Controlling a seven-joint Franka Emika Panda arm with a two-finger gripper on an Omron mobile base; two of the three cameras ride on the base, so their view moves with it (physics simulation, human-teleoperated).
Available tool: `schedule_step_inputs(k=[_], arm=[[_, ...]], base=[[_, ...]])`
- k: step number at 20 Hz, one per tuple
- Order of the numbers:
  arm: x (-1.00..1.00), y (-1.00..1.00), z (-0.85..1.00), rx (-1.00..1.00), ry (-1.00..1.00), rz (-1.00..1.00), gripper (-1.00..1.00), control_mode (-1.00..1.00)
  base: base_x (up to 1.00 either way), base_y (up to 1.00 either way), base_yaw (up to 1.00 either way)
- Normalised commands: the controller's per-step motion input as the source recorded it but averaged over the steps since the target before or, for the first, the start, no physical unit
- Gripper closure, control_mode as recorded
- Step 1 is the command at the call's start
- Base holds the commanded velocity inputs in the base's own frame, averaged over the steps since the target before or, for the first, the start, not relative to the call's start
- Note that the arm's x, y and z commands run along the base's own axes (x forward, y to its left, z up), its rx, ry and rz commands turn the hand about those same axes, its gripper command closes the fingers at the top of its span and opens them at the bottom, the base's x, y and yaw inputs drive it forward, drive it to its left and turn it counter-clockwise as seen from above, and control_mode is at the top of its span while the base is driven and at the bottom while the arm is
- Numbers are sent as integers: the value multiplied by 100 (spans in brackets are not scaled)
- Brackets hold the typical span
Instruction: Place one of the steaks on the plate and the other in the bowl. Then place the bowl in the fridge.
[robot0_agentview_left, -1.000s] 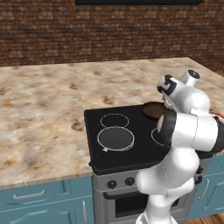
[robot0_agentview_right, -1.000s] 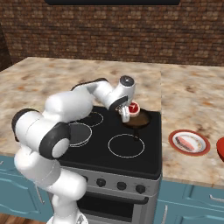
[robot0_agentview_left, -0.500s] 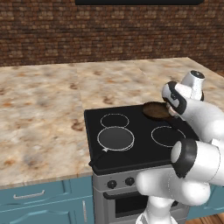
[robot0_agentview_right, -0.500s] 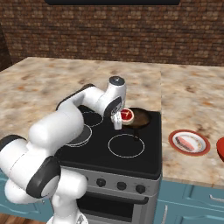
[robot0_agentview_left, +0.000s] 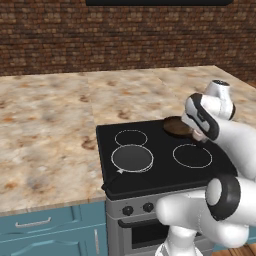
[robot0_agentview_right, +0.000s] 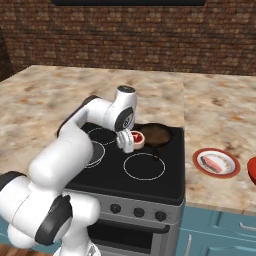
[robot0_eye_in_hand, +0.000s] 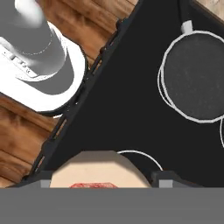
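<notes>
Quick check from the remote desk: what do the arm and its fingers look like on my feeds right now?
The arm is glossy white, built of rounded, bulbous segments with dark grey to black bands at the joints. No loose cables show. The gripper has a white body; in the hand view its fingers are small, dark and blocky.

You are viewing rendered frames under even, diffuse light with no visible source. The cooktop (robot0_agentview_left: 160, 155) reads flat black, without glare. Shadows are faint. Brick at the top of both base views renders dim. Edges appear soft and low-resolution; no lens distortion is evident.
</notes>
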Motion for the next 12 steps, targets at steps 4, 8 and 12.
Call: schedule_step_inputs(k=[4, 8, 12], arm=[[-58, 42, -1, -7, 18, 36, 100, -100], [-61, 40, -8, -10, 16, 42, 100, -100], [-40, 31, -15, -12, 14, 38, 100, -100]], base=[[0, 0, 0], [0, 0, 0], [0, 0, 0]])
